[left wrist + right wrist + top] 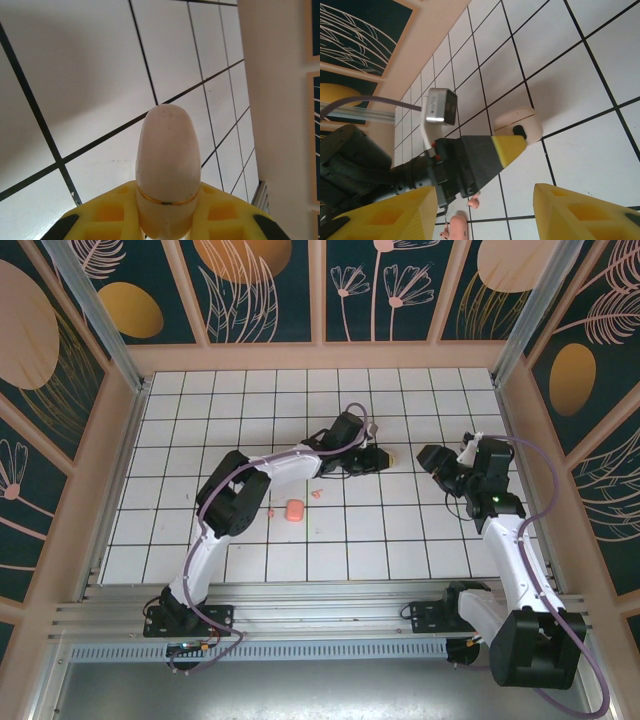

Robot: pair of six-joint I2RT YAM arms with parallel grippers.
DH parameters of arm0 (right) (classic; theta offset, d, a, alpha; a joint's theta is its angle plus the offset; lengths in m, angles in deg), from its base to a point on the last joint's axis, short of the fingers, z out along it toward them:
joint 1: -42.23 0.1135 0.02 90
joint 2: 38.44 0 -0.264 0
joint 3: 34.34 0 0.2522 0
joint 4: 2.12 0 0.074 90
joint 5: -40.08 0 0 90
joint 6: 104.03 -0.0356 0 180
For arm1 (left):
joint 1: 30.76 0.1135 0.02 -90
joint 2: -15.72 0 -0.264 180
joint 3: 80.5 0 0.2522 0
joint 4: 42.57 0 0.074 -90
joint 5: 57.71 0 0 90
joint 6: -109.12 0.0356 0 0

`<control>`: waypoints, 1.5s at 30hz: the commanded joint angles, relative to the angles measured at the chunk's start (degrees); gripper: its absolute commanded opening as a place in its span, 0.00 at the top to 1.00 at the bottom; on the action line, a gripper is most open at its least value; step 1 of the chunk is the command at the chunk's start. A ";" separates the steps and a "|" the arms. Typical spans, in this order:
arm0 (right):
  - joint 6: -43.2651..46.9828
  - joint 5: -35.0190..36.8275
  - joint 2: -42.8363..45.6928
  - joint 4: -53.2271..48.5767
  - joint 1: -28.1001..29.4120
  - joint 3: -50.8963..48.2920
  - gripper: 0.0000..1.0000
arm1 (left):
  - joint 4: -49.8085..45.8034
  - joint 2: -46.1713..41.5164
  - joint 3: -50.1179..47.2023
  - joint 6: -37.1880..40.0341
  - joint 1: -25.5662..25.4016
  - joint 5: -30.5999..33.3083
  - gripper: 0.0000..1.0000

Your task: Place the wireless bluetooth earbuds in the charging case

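Earbuds (pixel 318 493) on tiles (pixel 250 420), left of left pincer (pixel 383 456) clamping pale pod (pixel 167 165)

ok so the pale rounded case (pixel 167 150) is running off the bottom of the left wrist shot, and the left gripper's fingers (pixel 107 212) are getting cropped there too, so I'm not seeing its lower end. From the top camera those fingers are hiding most of the case, with just a pale sliver peeking out. The wireless bluetooth earbuds (pixel 318 494) are showing up as tiny pink specks, too small to tell which way they're lying. In the right wrist shot the bottom edge is chopping the salmon-pink box (pixel 458 226) and the right gripper's fingers (pixel 395 212), and a left finger is covering part of the case.
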 commanded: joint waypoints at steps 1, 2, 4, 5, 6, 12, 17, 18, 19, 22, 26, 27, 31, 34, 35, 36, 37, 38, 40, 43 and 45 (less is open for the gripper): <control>2.37 -1.79 -0.81 -0.04 -0.69 0.23 0.46 | -0.99 1.95 3.05 -2.79 -0.25 -1.11 0.86; 2.69 -2.01 -1.14 -0.14 -0.81 0.44 0.46 | -0.99 2.53 3.84 -3.12 -0.34 -1.24 0.86; 2.97 -2.40 -1.63 -0.06 -1.03 0.59 0.46 | -1.15 3.81 5.48 -3.61 -0.46 -1.27 0.85; 2.98 -2.58 -1.75 0.07 -1.13 0.61 0.46 | -1.42 4.51 6.50 -3.81 -0.44 -1.09 0.84; 3.00 -2.67 -1.91 0.27 -1.32 0.61 0.46 | -1.63 5.17 7.27 -4.05 -0.46 -1.02 0.84; 2.98 -3.39 -2.28 0.57 -1.79 0.74 0.46 | -7.12 9.61 13.95 -4.47 -0.52 0.24 0.82; 3.42 -3.97 -3.05 0.73 -2.08 1.54 0.46 | -9.83 10.53 15.60 -4.21 -0.57 1.44 0.81; 3.42 -4.14 -3.32 0.74 -2.14 1.68 0.46 | -10.22 10.48 15.57 -4.07 -0.58 1.72 0.80; 3.42 -4.40 -3.55 0.88 -2.10 1.86 0.46 | -10.54 10.44 15.67 -3.97 -0.60 1.94 0.78; 3.59 -4.70 -3.81 1.05 -2.09 2.08 0.46 | -11.30 10.44 15.94 -3.49 -0.60 2.50 0.74; 3.72 -4.87 -3.59 0.62 -2.13 2.19 0.46 | -12.80 10.36 16.64 -2.64 -0.62 3.32 0.67; 3.69 -4.96 -3.45 0.53 -2.09 2.18 0.46 | -13.30 10.36 16.83 -2.30 -0.59 3.56 0.66; 4.18 -4.84 -2.69 -0.32 -2.09 2.50 0.47 | -17.57 10.10 18.89 0.56 -0.63 6.11 0.62; 5.20 -4.09 -1.95 -2.03 -2.09 2.87 0.46 | -20.84 9.47 20.21 2.98 -0.56 8.36 0.59; 5.47 -4.00 -1.71 -2.60 -2.09 3.04 0.47 | -22.02 9.15 20.43 3.76 -0.60 9.10 0.58; 5.60 -4.07 -1.53 -2.91 -2.12 3.12 0.47 | -22.79 8.75 20.45 4.26 -0.58 9.80 0.58; 5.61 -4.15 -1.35 -3.18 -2.11 3.24 0.47 | -23.72 8.22 20.38 4.96 -0.63 10.50 0.57; 5.55 -4.32 -1.24 -3.30 -2.09 3.36 0.47 | -24.50 7.63 20.20 5.60 -0.58 11.25 0.57; 5.35 -4.60 -1.13 -3.32 -2.11 3.60 0.47 | -25.67 6.20 19.33 6.62 -0.62 12.40 0.56; 4.79 -5.20 -1.13 -2.80 -2.06 3.85 0.47 | -26.39 2.64 16.16 7.83 -0.56 14.57 0.55; 4.46 -5.89 -1.37 -2.29 -1.90 4.03 0.46 | -26.46 -0.66 13.06 8.50 -0.57 15.72 0.55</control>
